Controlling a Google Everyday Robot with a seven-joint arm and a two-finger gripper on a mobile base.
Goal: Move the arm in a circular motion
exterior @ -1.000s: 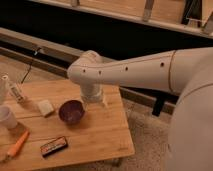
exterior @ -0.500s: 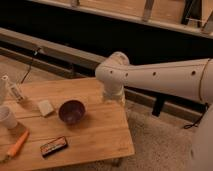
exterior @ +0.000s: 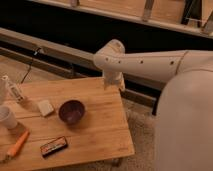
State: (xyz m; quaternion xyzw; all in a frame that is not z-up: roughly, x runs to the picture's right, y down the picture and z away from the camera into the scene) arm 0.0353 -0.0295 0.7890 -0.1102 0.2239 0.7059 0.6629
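The arm (exterior: pixel 150 65), smooth cream-white tubing dotted with small dark screw holes, reached from the frame's right to a rounded joint at upper centre, over the far edge of the slatted wooden table (exterior: pixel 100 132). Its gripper (exterior: pixel 114 81) hung just below that joint; whether it was wide or narrow could not be told. At lower left, the writing on the dark packet (exterior: pixel 53 146) was unreadable.

- No text, number or brand can be read anywhere.
- The dark flat packet (exterior: pixel 53 146), near the front edge of the surface (exterior: pixel 100 131), carries a pale printed band; its letters are too blurred to make out.
- The white bottle (exterior: pixel 13 90) at the far left bears a label with dark marks, illegible.
- The gripper (exterior: pixel 114 81), hanging from the arm (exterior: pixel 145 64) over the surface's far right edge, shows no legible marking.
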